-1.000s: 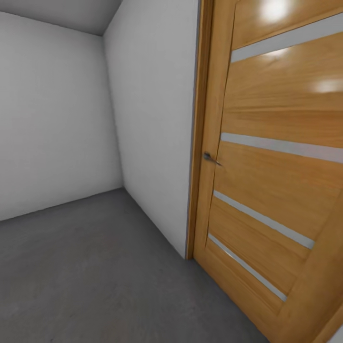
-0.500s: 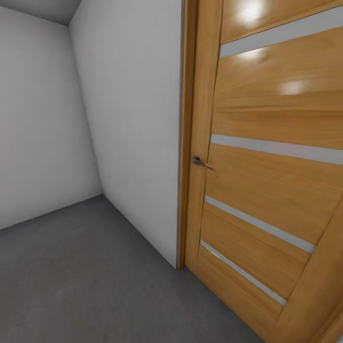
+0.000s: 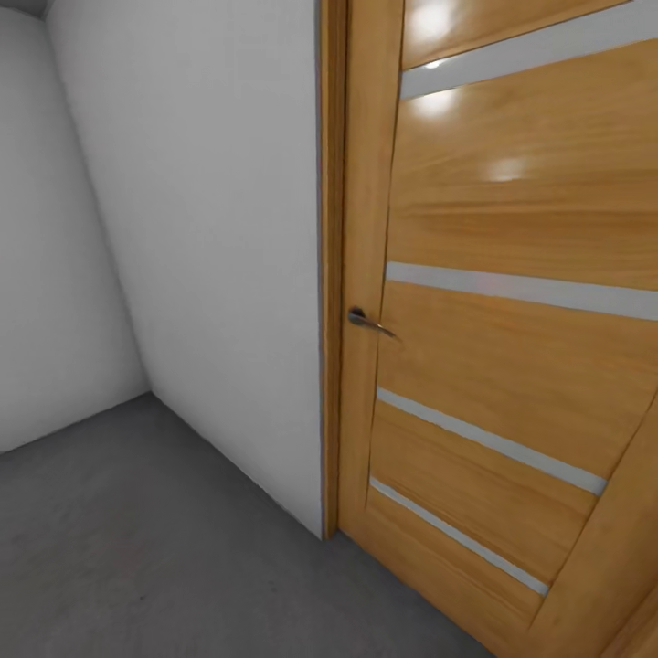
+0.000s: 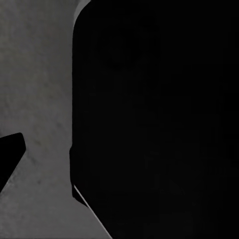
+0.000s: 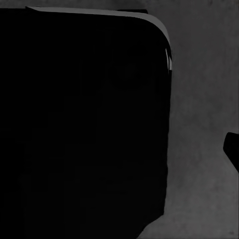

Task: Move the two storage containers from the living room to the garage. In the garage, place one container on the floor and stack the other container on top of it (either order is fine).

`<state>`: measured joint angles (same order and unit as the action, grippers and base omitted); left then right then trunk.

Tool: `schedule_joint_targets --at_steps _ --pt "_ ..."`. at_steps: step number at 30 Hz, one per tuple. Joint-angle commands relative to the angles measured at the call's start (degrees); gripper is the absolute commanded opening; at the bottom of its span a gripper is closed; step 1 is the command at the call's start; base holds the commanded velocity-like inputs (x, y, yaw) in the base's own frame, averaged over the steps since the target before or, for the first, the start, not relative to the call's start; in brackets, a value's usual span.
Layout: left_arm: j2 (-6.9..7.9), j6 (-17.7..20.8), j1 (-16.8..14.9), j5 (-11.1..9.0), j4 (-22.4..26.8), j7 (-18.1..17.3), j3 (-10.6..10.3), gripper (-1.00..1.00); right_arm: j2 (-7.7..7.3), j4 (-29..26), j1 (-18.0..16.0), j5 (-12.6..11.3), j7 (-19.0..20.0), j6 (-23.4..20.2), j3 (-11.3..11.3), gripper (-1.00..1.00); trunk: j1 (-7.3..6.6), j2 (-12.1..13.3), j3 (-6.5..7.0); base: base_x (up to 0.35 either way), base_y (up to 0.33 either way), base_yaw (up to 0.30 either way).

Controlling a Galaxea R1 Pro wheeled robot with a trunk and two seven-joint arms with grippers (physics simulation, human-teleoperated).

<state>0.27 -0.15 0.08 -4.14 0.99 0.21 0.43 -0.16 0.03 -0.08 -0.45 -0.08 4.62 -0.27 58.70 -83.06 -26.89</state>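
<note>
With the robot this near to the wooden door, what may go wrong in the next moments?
The wooden door looms close at the right of the head view, so turning further may scrape it or catch its handle. The white wall stands close too, leaving little room on the grey floor. Both wrist views are mostly blocked by a black shape, so clearance beside the arms is hard to judge.

A: Door (image 3: 512,228)?
B: Wood grain, honey-coloured, glossy with bright light spots. Pale matt strips (image 3: 525,291) across it, frosted-looking.
A: Handle (image 3: 367,321)?
B: Grey metal, slight sheen.
A: Wall (image 3: 210,228)?
B: Plain white, matt, smooth.
A: Floor (image 3: 137,548)?
B: Dark grey concrete look, mottled, matt. Same in wrist views beside a black matt body (image 4: 159,119).
</note>
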Motion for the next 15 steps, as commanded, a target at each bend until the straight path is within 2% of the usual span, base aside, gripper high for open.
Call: schedule_joint_targets --at_steps 1,15 --pt "0.00 0.03 0.01 -0.67 0.02 0.00 -0.03 1.00 0.01 0.01 -0.01 -0.06 -0.01 0.20 -0.01 1.00 0.03 -0.02 -0.04 0.296 0.222 -0.291" --pt "0.00 -0.02 0.01 -1.04 0.02 -0.21 -0.03 1.00 0.06 -0.01 -0.01 -0.04 -0.01 0.29 0.03 1.00 0.03 -0.02 -0.04 0.296 0.222 -0.291"
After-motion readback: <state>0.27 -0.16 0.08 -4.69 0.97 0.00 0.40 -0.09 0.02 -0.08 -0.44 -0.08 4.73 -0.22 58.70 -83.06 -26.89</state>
